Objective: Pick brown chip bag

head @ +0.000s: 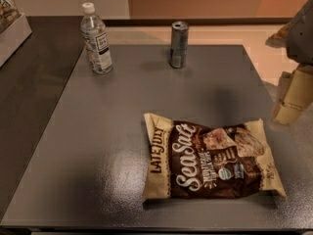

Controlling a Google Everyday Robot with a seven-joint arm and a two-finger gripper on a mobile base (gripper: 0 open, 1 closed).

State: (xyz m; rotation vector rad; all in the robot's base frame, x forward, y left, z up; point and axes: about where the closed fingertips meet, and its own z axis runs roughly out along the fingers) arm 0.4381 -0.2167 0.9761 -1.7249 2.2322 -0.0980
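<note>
While the brown chip bag (pixel 212 163) lies flat on the desk (pixel 122 131), the end effector (pixel 293 97) hangs clear at the right edge, fully open.

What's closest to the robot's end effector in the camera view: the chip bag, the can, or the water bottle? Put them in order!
From the end effector at the right edge:
1. The brown chip bag, front right.
2. The can, back middle.
3. The water bottle, back left.
</note>
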